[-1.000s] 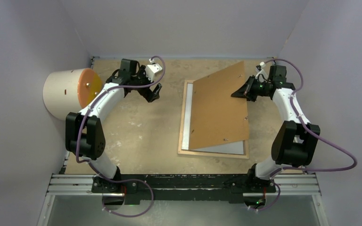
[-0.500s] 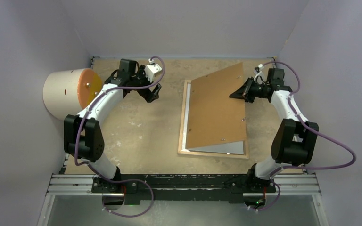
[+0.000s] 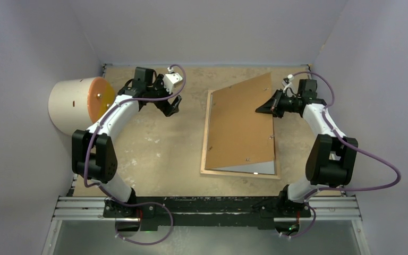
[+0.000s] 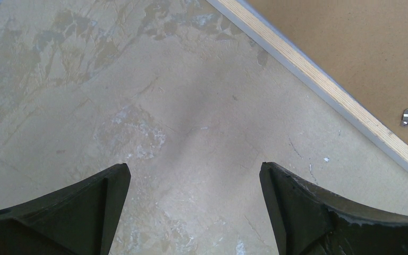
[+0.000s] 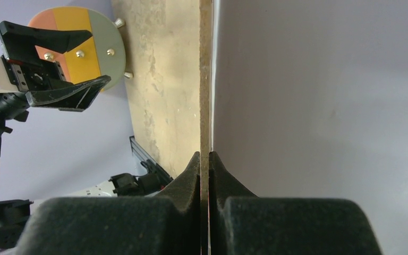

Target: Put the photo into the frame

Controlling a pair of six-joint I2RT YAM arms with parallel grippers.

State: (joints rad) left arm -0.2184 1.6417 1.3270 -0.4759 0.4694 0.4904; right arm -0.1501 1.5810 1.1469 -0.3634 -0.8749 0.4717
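Note:
The frame (image 3: 239, 174) lies back up on the table's middle right. A pale grey-white surface (image 3: 252, 167) shows inside its near end; I cannot tell whether it is glass or the photo's white back. The photo's dark printed side is out of view. My right gripper (image 3: 260, 109) is shut on the right edge of the brown backing board (image 3: 239, 125), which is held tilted over the frame, left edge down. The right wrist view shows the board's edge (image 5: 205, 79) clamped between the jaws (image 5: 204, 156). My left gripper (image 3: 172, 106) is open and empty, left of the frame.
A cream drum with an orange and yellow face (image 3: 77, 103) lies at the far left by the wall. The left wrist view shows bare table (image 4: 191, 106) between the fingers and the frame's edge (image 4: 319, 79) at upper right. Walls stand close on three sides.
My right gripper has moved slightly left and down with the tilted backing board, so the white strip at the frame's left side is now mostly covered. The left arm has barely moved.

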